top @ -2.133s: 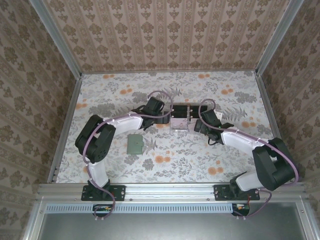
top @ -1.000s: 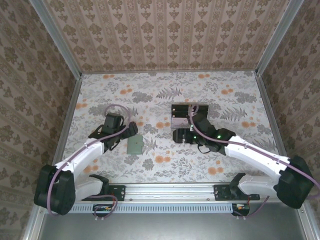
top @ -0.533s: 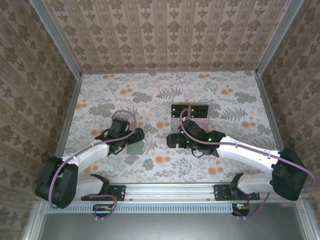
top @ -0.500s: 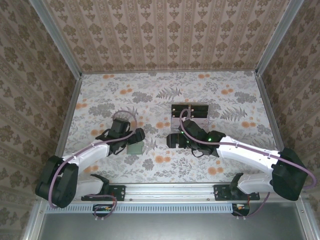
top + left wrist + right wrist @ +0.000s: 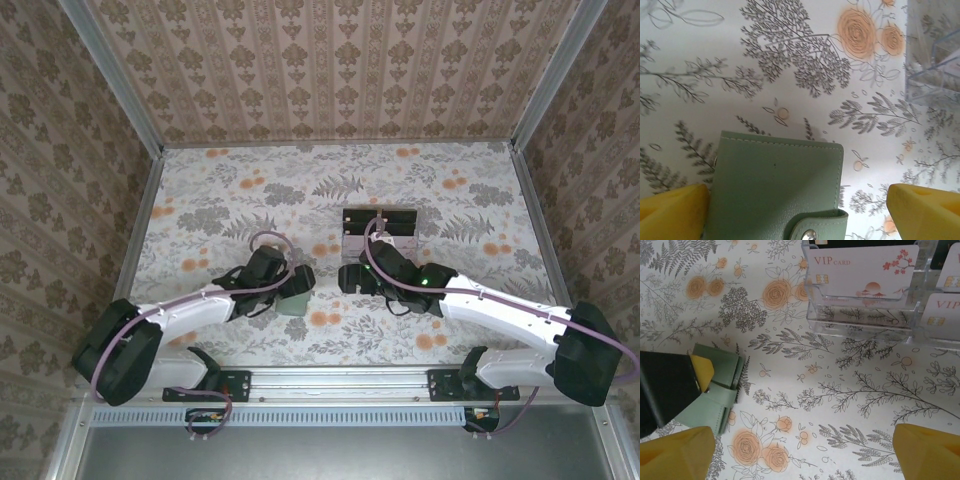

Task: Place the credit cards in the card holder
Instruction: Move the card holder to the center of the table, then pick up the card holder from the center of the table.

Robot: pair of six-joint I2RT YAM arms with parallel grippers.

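Note:
The card holder (image 5: 775, 185) is a sage-green wallet, closed with a snap strap and lying flat on the flowered table. My left gripper (image 5: 797, 215) is low over it and open. Its left fingertip (image 5: 670, 210) sits against the wallet's edge and the right one (image 5: 925, 210) stands well clear. From above, the left gripper (image 5: 300, 283) covers part of the card holder (image 5: 293, 303). The credit cards (image 5: 860, 267) are pale pink VIP cards standing in a clear stand (image 5: 860, 315). My right gripper (image 5: 800, 455) is open and empty above bare table, between the stand and the card holder (image 5: 715, 390).
The clear stand (image 5: 378, 228) with black and pink cards sits mid-table, just beyond my right gripper (image 5: 347, 277). Patterned walls close the table on three sides. The table (image 5: 220, 190) lies open at the back left and at the far right.
My left arm has moved from beside the stand to the card holder, which now lies a little further right. The right gripper has stayed near the stand, shifting only slightly.

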